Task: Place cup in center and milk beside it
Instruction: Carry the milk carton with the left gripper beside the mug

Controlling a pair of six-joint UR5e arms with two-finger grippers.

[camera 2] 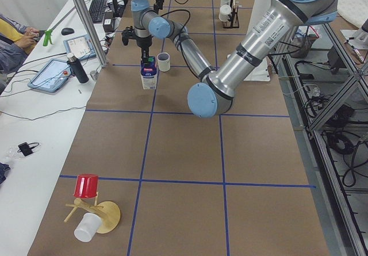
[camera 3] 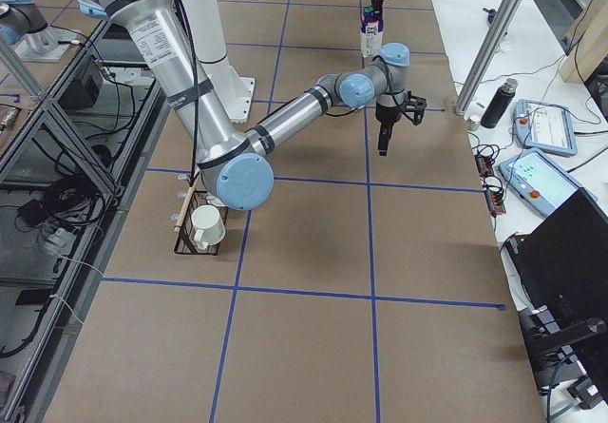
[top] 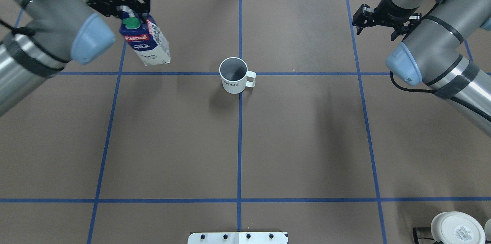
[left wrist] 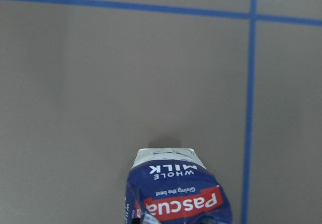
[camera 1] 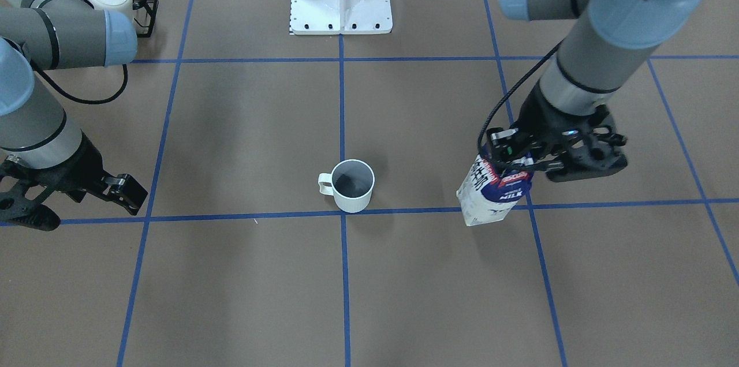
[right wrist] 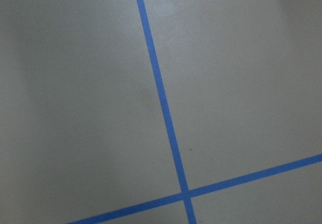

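Note:
The cup is a small white mug with a dark inside. It stands upright at the crossing of the blue tape lines in the table's middle, and also shows in the overhead view. The milk is a dark-blue and white carton with a red band and a green cap. My left gripper is shut on its top. The carton is upright, one grid cell from the cup, at or just above the table; I cannot tell which. My right gripper is open and empty, above the table on the cup's other side.
A black wire rack holds a white mug with a sticker on its base at the robot's near right corner. The white robot base plate is at the table's robot side. A wooden stand with a red cup is near the left end.

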